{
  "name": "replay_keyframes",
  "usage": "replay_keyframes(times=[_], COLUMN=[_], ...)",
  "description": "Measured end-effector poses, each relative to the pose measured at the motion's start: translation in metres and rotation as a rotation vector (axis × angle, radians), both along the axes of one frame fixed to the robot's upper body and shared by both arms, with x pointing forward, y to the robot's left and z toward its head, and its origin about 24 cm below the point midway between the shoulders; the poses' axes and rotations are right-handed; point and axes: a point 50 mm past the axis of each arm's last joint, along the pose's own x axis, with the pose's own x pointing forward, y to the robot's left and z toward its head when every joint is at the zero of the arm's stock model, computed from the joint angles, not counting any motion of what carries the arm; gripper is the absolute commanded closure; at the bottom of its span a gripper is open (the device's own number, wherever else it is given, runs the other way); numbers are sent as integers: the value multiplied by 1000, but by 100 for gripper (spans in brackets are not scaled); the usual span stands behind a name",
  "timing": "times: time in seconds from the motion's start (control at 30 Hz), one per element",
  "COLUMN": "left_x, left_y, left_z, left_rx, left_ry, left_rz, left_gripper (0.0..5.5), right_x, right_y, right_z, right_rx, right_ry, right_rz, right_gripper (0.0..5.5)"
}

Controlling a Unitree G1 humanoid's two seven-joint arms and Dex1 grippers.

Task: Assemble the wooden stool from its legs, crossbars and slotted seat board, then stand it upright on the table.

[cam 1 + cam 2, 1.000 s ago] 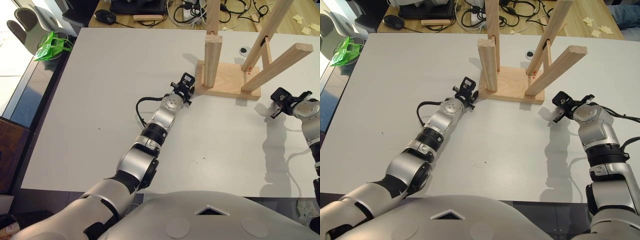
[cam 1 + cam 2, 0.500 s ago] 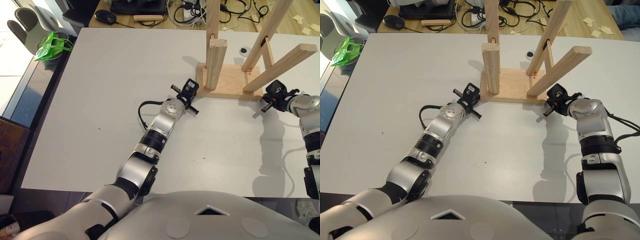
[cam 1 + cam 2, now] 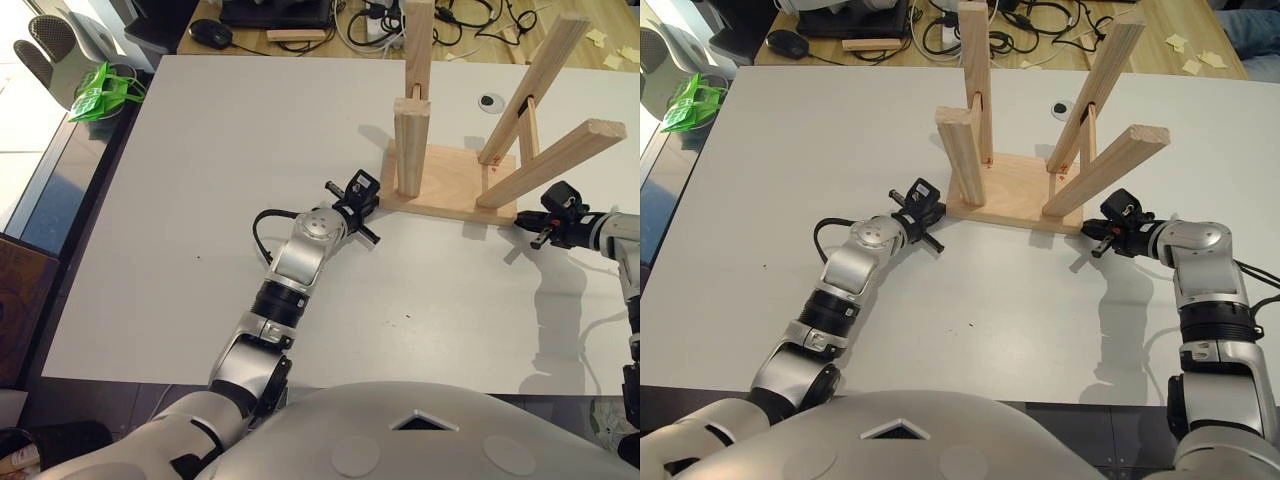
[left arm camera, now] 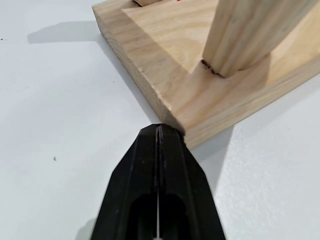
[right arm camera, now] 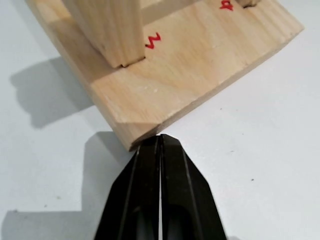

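The stool (image 3: 411, 150) stands upside down near the desk's far edge, right of middle, with its seat board (image 3: 1015, 190) flat and its legs (image 3: 976, 70) pointing up. We judge it stiff, fairly heavy wood whose joints may pull loose, so we would take it by the board's edges. The left gripper (image 4: 158, 129) and right gripper (image 5: 159, 139) are both pressed closed and hold nothing. The wrist views show their tips at the board's near corners, while the eye views show a crossbar (image 3: 1087, 138).

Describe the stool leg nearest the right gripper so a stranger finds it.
On the white table sits an upturned stool, seat board down. One leg rises from the board corner by the right gripper. It slants rightward most steeply.
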Motion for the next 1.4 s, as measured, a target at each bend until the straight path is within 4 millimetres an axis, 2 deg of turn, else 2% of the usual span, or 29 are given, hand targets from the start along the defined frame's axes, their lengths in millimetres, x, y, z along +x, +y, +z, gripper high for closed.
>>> replay_keyframes(times=[0.3, 0.67, 1.4], left_x=[-13, -14, -14], left_y=[19, 25, 35], left_z=[6, 21, 23], left_rx=[-18, -63, -109], left_ry=[42, 20, 28], left_rz=[-6, 3, 36], left_gripper=[549, 549, 549], right_x=[-14, -12, -9], right_y=[7, 10, 14], right_z=[4, 17, 29], right_rx=[114, 158, 307], right_ry=[64, 62, 34], right_rz=[20, 3, -64], right_gripper=[550, 550, 550])
